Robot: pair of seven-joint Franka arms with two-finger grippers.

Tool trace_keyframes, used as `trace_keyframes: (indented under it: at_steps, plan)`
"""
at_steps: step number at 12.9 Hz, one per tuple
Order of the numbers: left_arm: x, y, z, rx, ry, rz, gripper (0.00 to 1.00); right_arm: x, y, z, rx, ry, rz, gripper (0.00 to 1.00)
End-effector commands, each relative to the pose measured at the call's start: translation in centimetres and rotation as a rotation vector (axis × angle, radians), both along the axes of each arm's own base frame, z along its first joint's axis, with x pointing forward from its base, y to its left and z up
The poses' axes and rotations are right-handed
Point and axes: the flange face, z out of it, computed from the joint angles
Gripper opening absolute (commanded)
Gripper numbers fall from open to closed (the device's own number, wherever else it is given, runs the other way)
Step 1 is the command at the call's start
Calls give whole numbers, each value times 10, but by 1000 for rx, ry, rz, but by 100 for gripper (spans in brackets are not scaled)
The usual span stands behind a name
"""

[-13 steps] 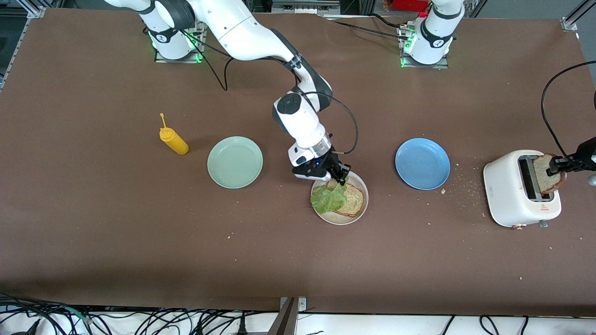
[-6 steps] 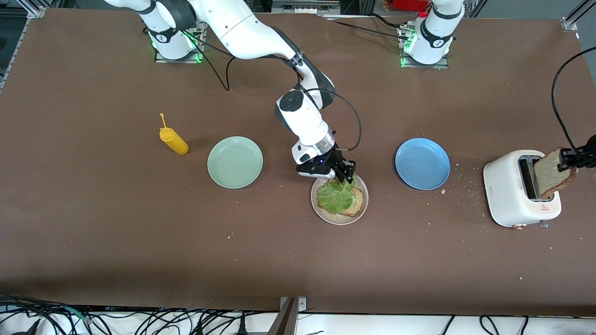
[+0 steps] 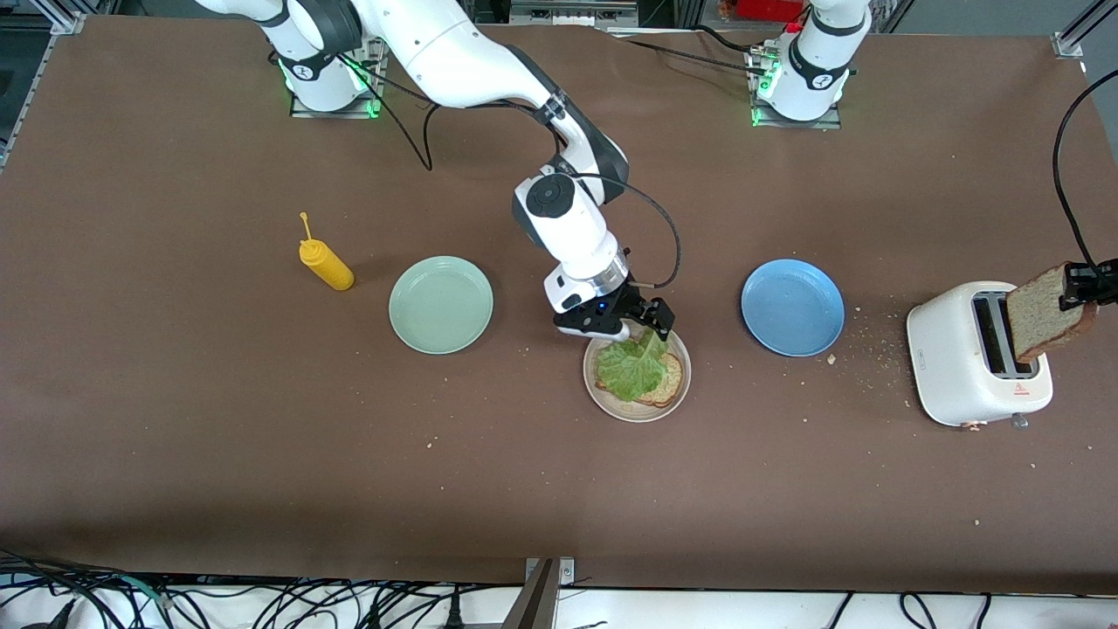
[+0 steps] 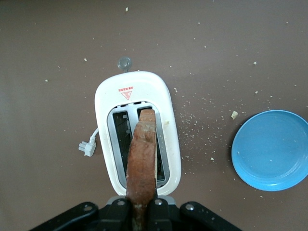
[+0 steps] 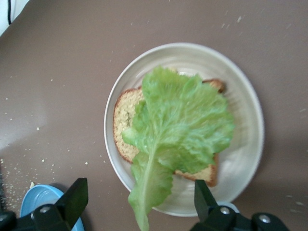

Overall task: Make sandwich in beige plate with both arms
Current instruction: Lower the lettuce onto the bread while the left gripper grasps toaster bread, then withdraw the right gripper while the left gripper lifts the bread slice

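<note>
Centre of frame, the right gripper hangs over the upper rim of the beige plate, fingers spread. On that plate a lettuce leaf drapes over a bread slice. At the right edge, the left gripper pinches a second slice above the white toaster, seemingly clear of the slot. The blue plate, mint-green plate and yellow bottle sit across the middle.

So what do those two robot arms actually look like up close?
The right arm is glossy white with rounded segments, black joint bands and a looping black cable. Its black two-finger right gripper has a small blue light. The left arm looks alike; its left gripper is black too.
</note>
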Motion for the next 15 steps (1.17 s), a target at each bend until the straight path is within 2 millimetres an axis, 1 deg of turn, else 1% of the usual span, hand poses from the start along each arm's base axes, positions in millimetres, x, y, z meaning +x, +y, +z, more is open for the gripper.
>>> trace_keyframes:
  at_steps: [1,2,3,4,5,6,7,8,9,10,11,12,13,14,15]
  plan:
    - [8,-11,5,16,25,-47,0,4,-26,79,-68,89,102,98]
    - [7,-17,6,10,44,-55,0,14,-53,96,-128,121,120,98]
    - [5,-21,8,4,69,-63,0,20,-76,116,-178,144,167,98]
    - [8,-39,16,0,83,-89,0,26,-101,135,-224,166,218,98]
    - [9,-48,20,-11,91,-98,0,34,-134,150,-272,199,255,98]
    - [10,-60,20,-22,92,-108,0,37,-164,165,-311,232,312,98]
    - [12,-74,20,-27,98,-126,0,44,-197,179,-349,251,381,98]
    - [12,-87,20,-30,107,-147,0,53,-234,194,-378,267,426,98]
    - [12,-102,18,-60,121,-164,0,58,-263,207,-398,278,475,98]
    - [15,-129,13,-159,123,-164,0,62,-296,219,-415,293,513,98]
    - [19,-148,0,-254,141,-113,0,65,-333,223,-417,319,552,98]
    - [22,-172,-17,-322,178,-70,0,64,-371,229,-401,331,573,98]
    - [25,-203,-31,-380,215,-56,0,61,-407,233,-378,337,582,98]
    - [27,-235,-41,-426,251,-24,0,56,-441,230,-365,357,582,98]
    - [30,-261,-57,-487,297,30,0,49,-465,225,-356,377,567,97]
